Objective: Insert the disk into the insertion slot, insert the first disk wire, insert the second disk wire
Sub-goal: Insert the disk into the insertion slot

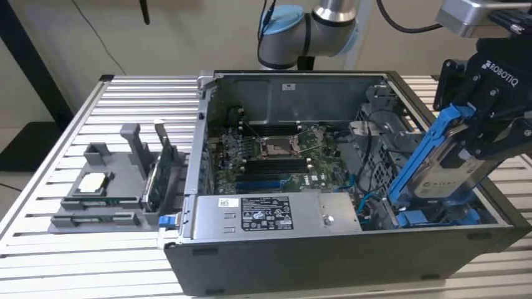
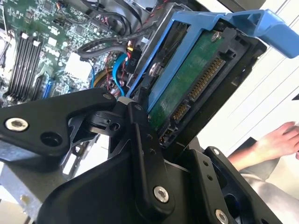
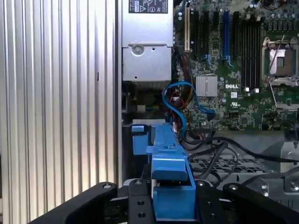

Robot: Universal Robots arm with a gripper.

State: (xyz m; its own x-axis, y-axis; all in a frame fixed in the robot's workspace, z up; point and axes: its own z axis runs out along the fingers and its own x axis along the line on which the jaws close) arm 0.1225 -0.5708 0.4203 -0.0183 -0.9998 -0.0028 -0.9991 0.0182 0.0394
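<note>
Currently we find the gripper (image 1: 482,140) clamped on the disk (image 1: 445,168), at the exterior view's right, about mid-height in the frame. The disk hangs steeply tilted in its blue carrier, with its upper end at the gripper and its lower end down at the insertion slot (image 1: 437,218), in the lower right corner of the computer case (image 1: 332,261). We cannot tell whether that lower end already rests on the slot's blue tabs.

In the second wrist view the disk (image 2: 187,79) shows its green circuit side and connector edge, with the black fingers (image 2: 140,140) bearing on the carrier. In the first wrist view the disk (image 3: 170,172) is seen edge-on. A blue cable (image 3: 175,100) loops just beside its far end, and the power-supply box (image 3: 147,46) lies beyond.

Our judgement is that the step in hand is seating the disk, and it is not yet done. To do it well, the carrier should be square to the slot's walls before any push — a tilted entry would likely jam on the tabs. The blue cable is the chief hazard, since it could be pinched under the carrier. We advise light force and a firm grip.
</note>
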